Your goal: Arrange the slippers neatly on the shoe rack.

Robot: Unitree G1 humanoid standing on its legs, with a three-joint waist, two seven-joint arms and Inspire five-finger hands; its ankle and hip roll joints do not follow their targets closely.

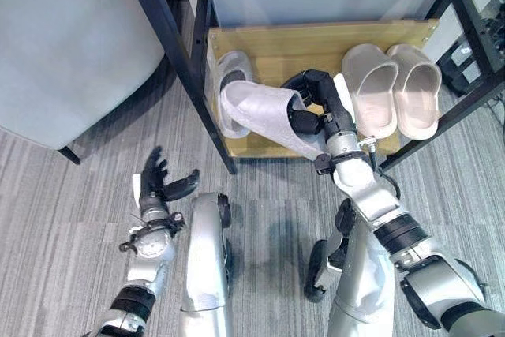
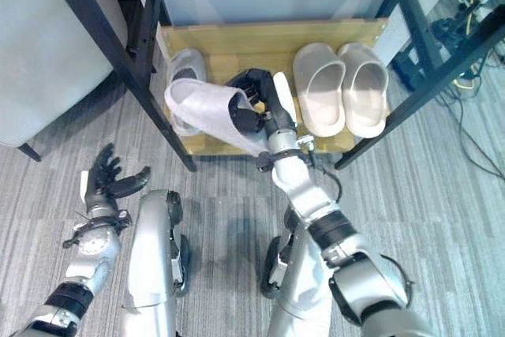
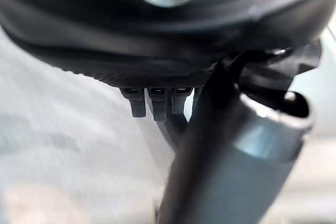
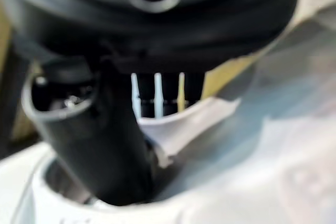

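A grey carpeted floor (image 1: 71,219) carries a black metal frame (image 1: 170,45) and, between its legs, a low shoe rack (image 1: 316,41) with a light wooden shelf. A large pale grey upholstered seat (image 1: 63,45) stands over the floor's far left part, beside the rack's left end.

On the shelf's right end a pair of beige slippers (image 1: 392,88) sits side by side, touching each other, heels toward the shelf's front edge and toes toward the back. At the shelf's left end a grey slipper (image 1: 223,76) lies against the left edge, next to the frame's leg, partly hidden.

A second grey slipper (image 1: 264,114) is held above the shelf's front left part, tilted, with its open end toward the right and its sole running down toward the front edge. It overlaps the grey slipper lying on the shelf; whether the two touch cannot be told.

The right robot hand (image 1: 312,104) reaches in over the shelf's front edge, its fingers curled over the upper of the raised slipper and its thumb under it, clamped on the slipper. In the right wrist view the thumb presses the pale slipper material (image 4: 220,145) against the fingers (image 4: 157,95).

The left robot hand (image 1: 158,183) hangs over the floor, well apart from the rack's front left corner, fingers spread and relaxed, holding nothing.
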